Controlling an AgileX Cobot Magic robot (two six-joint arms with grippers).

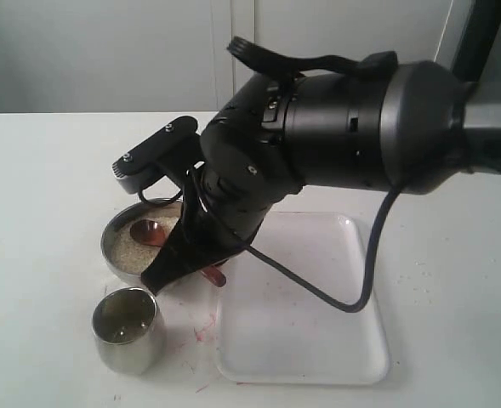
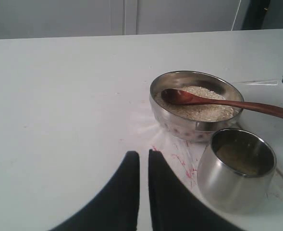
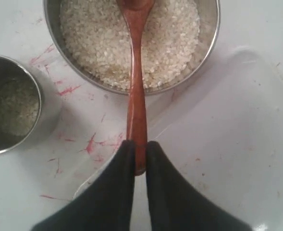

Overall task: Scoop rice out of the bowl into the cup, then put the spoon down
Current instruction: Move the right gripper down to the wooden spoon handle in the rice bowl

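The steel bowl point(image 1: 114, 246) point(image 2: 170, 115) point(image 3: 55, 33) holds off-white rice point(image 1: 135, 246) point(image 2: 203, 108) point(image 3: 98, 38). The dark wooden spoon point(image 2: 218, 102) point(image 3: 135, 91) point(image 1: 148, 231) lies with its scoop on the rice and its handle out over the rim. My right gripper point(image 3: 140, 144) point(image 1: 190, 263) is slightly open above the handle's end. The steel cup point(image 1: 128, 330) point(image 2: 236, 168) point(image 3: 11, 106) stands next to the bowl with some rice in its bottom. My left gripper point(image 2: 143, 154) hangs over bare table short of the cup, jaws almost together and holding nothing; the exterior view does not show it.
A white tray point(image 1: 318, 340) point(image 3: 237, 134) lies on the white table right of the bowl and cup. Red marks point(image 3: 91, 144) point(image 2: 179, 161) stain the table between cup and bowl. The right arm's bulky wrist point(image 1: 352, 127) looms over the bowl and tray.
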